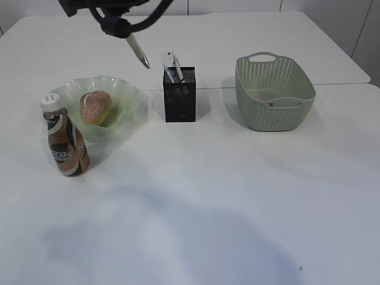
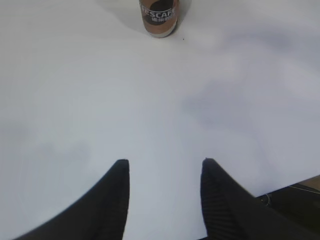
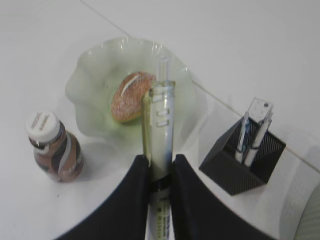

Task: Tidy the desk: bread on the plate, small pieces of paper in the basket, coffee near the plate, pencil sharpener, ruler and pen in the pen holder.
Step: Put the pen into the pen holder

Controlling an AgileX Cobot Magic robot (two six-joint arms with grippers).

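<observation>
Far left of the ext. view I've got the coffee bottle [image 1: 65, 138] upright, just beside the green plate [image 1: 127, 95], bread [image 1: 95, 107] on it. Upper left, R arm is cut off by the frame top; R gripper [image 3: 160, 172] is clamped on the pen [image 1: 137, 51], tip tilted down toward the pen holder [image 1: 179, 98]. Holder at center has a ruler [image 1: 171, 62] and something more sticking out, can't ID it. Right: basket [image 1: 295, 111], contents pale, too blurry to name. L gripper [image 2: 165, 167] fingers apart, nothing between, over bare table [image 2: 75, 100].
</observation>
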